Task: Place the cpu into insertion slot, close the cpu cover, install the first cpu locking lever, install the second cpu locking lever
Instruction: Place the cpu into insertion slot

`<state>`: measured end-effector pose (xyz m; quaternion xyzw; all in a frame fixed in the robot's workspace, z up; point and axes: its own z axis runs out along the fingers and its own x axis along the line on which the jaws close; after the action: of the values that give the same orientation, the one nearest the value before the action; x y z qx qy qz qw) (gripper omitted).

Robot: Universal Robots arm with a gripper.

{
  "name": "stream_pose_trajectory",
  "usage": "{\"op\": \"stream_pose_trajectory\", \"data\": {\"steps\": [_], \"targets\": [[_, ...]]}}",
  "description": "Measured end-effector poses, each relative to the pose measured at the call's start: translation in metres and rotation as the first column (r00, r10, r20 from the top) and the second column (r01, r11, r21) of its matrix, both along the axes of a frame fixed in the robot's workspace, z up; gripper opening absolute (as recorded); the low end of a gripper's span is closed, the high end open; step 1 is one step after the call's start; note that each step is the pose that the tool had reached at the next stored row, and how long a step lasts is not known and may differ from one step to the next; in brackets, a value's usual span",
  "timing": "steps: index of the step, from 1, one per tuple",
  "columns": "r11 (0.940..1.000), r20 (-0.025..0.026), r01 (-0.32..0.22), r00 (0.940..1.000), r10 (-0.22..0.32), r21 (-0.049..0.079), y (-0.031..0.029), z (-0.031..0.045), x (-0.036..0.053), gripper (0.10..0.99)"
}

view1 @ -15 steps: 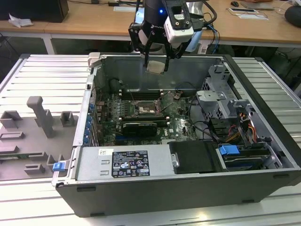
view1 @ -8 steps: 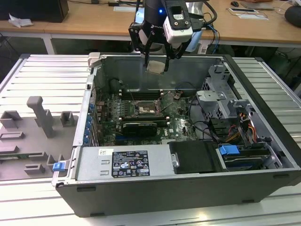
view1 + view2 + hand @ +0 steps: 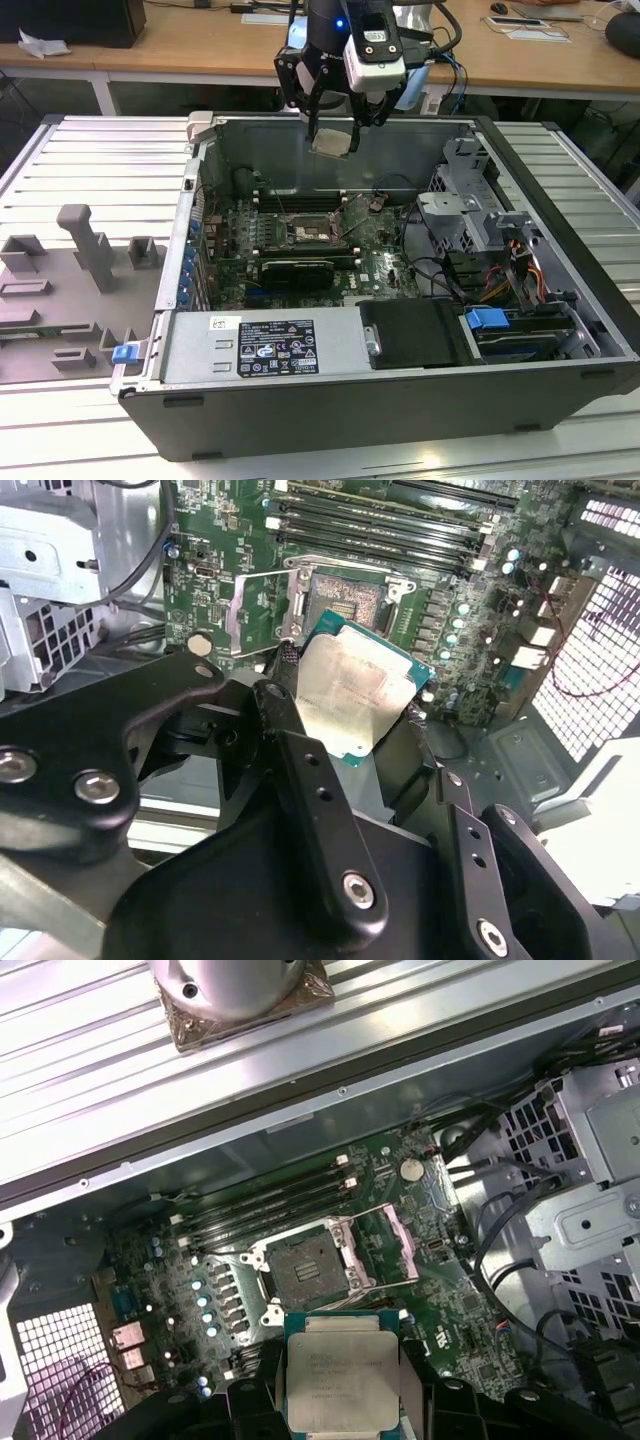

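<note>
My gripper [image 3: 334,135] hangs above the open computer case, shut on the cpu [image 3: 333,141] at its two opposite edges. In both wrist views the cpu [image 3: 348,692] [image 3: 342,1380] is a square chip with a silver-grey metal top, straight between the black fingers [image 3: 290,720] in the first and tilted in the second. Below it on the green board lies the insertion slot [image 3: 305,232] [image 3: 348,600] [image 3: 305,1268], dark, uncovered and framed in silvery metal. The cpu cover [image 3: 252,612] [image 3: 385,1245] stands flipped open beside the slot. The chip is well above the slot and not touching it.
Memory slots [image 3: 300,198] run along the far side of the socket, and a long black graphics card [image 3: 298,270] lies on its near side. A metal drive cage [image 3: 465,215] with cables [image 3: 430,270] fills the case's right. Grey fixtures [image 3: 90,245] stand outside on the left.
</note>
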<state>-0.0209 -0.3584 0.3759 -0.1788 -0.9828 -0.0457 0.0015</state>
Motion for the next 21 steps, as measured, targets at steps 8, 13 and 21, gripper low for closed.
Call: {"op": "stream_pose_trajectory", "data": {"steps": [8,13,21], "targets": [[0.9987,0.0000,0.052,0.9987,-0.052,0.000,0.0000,0.0000,0.0000,0.541],[0.9952,0.0000,0.098,0.9952,-0.098,-0.001,0.0000,-0.0004,0.0000,0.541],[0.9845,0.0000,0.175,0.9845,-0.175,-0.001,0.0000,-0.0007,0.0000,0.541]]}}
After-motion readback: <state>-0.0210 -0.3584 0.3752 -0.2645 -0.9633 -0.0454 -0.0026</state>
